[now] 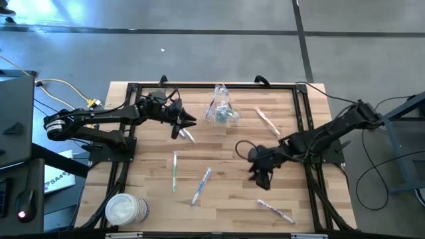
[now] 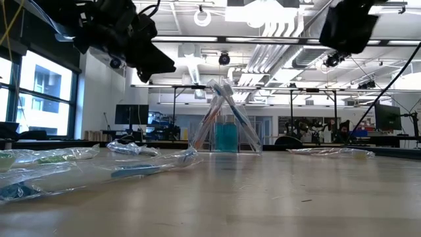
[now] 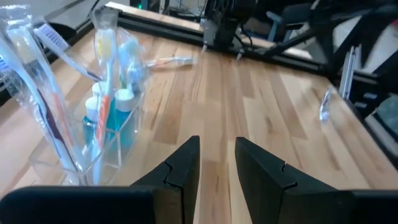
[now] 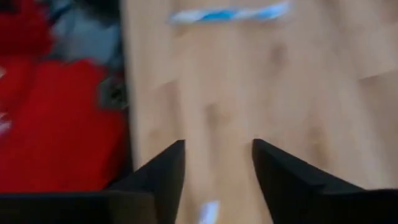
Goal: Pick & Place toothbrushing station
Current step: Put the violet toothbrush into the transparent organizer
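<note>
The clear plastic cup (image 1: 222, 109) stands at the table's far middle with several toothbrushes and white-capped tubes upright in it (image 3: 106, 124). My left gripper (image 1: 187, 123) hovers open just left of the cup (image 3: 217, 177), above a wrapped toothbrush (image 1: 188, 136) that lies flat. My right gripper (image 1: 259, 176) hangs open over bare wood at the near right (image 4: 217, 180), tilted down. Loose toothbrushes lie flat on the table: a green one (image 1: 174, 170), a blue one (image 1: 201, 184) (image 4: 230, 14), a pink-white one (image 1: 275, 211) and one at the far right (image 1: 267, 121).
A round tub with a white lid sits at the near left corner. Black frame rails (image 1: 212, 85) run along the table's edges. In the low view, wrapped toothbrushes (image 2: 141, 168) lie in front of the cup (image 2: 227, 135). Bare wood lies between the two grippers.
</note>
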Tool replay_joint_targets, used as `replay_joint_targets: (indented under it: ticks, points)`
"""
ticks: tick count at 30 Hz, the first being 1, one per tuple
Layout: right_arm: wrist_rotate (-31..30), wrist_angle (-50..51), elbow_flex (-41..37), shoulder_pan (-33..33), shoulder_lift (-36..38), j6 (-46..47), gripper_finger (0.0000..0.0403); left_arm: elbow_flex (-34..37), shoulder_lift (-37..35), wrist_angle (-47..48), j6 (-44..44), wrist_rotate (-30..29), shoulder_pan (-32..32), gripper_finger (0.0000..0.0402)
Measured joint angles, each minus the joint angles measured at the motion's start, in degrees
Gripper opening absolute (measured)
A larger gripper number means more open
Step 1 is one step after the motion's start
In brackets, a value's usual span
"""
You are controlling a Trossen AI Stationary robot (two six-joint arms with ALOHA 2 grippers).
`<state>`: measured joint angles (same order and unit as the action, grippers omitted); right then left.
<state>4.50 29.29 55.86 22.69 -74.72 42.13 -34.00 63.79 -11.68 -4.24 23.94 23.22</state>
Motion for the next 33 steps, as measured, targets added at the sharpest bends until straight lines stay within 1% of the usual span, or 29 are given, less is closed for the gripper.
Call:
replay_joint_targets:
  ticks: [2,4,8,12,14,18,21,27,33]
  points:
    - [4.2,-0.7,0.0,1.1,-0.4,1.2,0.0197,0.0,0.0,0.8,0.7,-0.2,0.0,0.0104]
    - [6.0,0.2,0.0,2.6,-0.8,5.6,0.0206,0.0,0.0,1.8,1.0,-0.3,0.0,0.0104]
    - [4.9,1.1,0.1,5.7,-1.6,19.2,0.0207,0.0,0.0,4.1,0.8,-0.3,0.0,0.0104]
    - [4.9,4.3,-0.1,9.2,-3.7,31.0,0.0207,0.0,0.0,5.9,-0.4,-0.3,0.0,0.0104]
    - [5.4,3.9,0.1,10.3,-5.5,34.3,0.0207,0.0,0.1,6.3,-0.4,-0.3,0.0,0.0104]
    - [6.3,3.5,0.0,12.7,-9.7,34.1,0.0207,0.0,0.1,5.8,0.2,-0.3,0.0,0.0104]
    - [6.6,3.5,0.0,14.4,-12.8,32.0,0.0207,0.0,0.1,5.4,2.3,-0.4,0.0,0.0104]
    - [9.6,3.2,0.0,15.7,-18.8,30.6,0.0207,0.0,0.1,5.4,4.4,-0.5,0.0,0.0104]
    - [8.6,3.0,0.0,15.7,-23.7,30.5,0.0206,0.0,0.1,5.4,5.7,-0.5,0.0,0.0104]
